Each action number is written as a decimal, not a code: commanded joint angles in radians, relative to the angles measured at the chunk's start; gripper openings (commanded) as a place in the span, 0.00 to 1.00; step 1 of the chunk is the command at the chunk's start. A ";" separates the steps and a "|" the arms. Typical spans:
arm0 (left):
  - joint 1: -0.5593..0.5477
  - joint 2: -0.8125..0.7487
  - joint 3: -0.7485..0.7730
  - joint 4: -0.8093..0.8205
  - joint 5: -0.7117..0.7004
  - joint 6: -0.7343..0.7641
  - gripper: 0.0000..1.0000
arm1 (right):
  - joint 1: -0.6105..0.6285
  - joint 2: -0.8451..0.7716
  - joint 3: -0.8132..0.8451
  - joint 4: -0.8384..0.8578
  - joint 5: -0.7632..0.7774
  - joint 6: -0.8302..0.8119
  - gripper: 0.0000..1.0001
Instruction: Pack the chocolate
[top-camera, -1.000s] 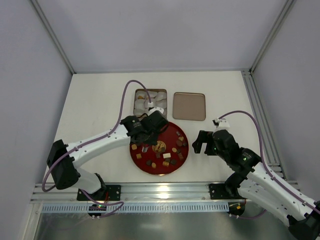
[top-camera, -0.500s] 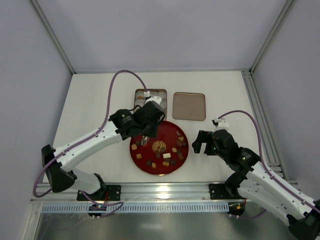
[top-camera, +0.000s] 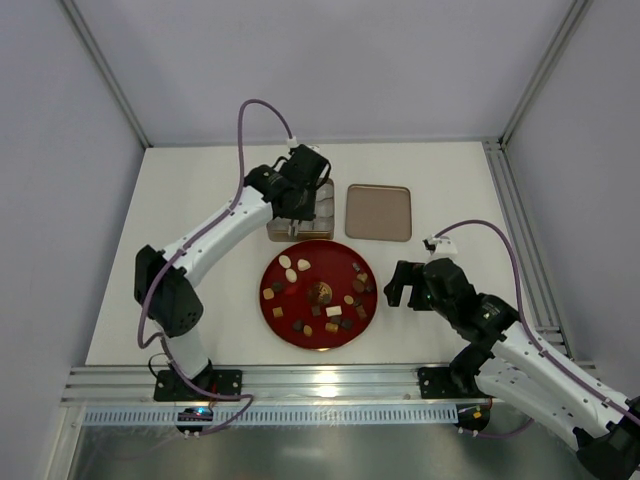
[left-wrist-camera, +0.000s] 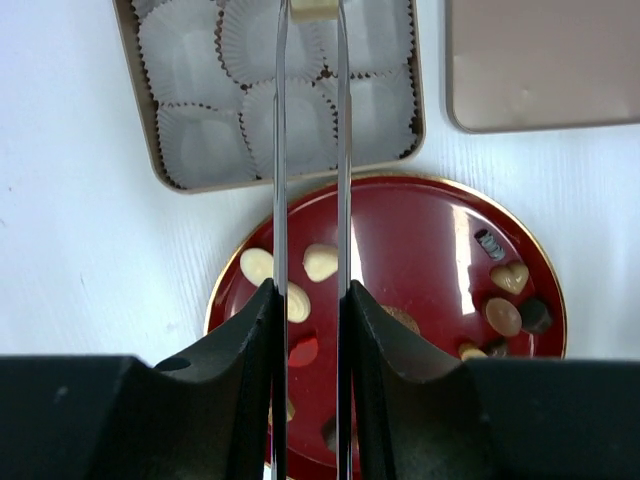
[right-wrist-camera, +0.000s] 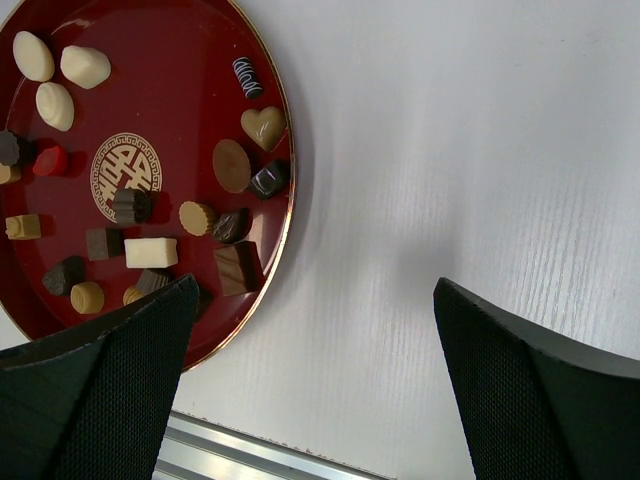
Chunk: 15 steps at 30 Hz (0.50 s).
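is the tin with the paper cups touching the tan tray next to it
Apart. The left wrist view shows a strip of white table between the tin and the tan tray; the top view shows it too.

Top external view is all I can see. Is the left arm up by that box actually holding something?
Observer: Yes. Left wrist view: the left gripper is shut on a tan chocolate, over the white paper cups in the box.
Operator: And the other arm?
Observer: Right wrist view: the right gripper is open, nothing between its fingers, over bare table beside the red plate.
Operator: Any fun shapes there?
Observer: One candy on the plate is a tan heart.
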<state>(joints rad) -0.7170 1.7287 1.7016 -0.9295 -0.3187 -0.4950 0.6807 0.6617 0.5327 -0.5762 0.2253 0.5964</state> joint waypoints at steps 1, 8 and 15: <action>0.034 0.058 0.099 0.055 0.030 0.059 0.31 | 0.000 0.003 0.035 0.013 0.013 -0.007 1.00; 0.051 0.199 0.223 0.032 0.038 0.090 0.31 | 0.000 0.004 0.033 0.009 0.013 -0.003 1.00; 0.053 0.281 0.270 0.024 0.036 0.098 0.31 | -0.001 0.003 0.027 0.010 0.012 0.000 1.00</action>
<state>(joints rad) -0.6674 1.9980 1.9244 -0.9180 -0.2848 -0.4149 0.6807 0.6617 0.5331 -0.5770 0.2249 0.5968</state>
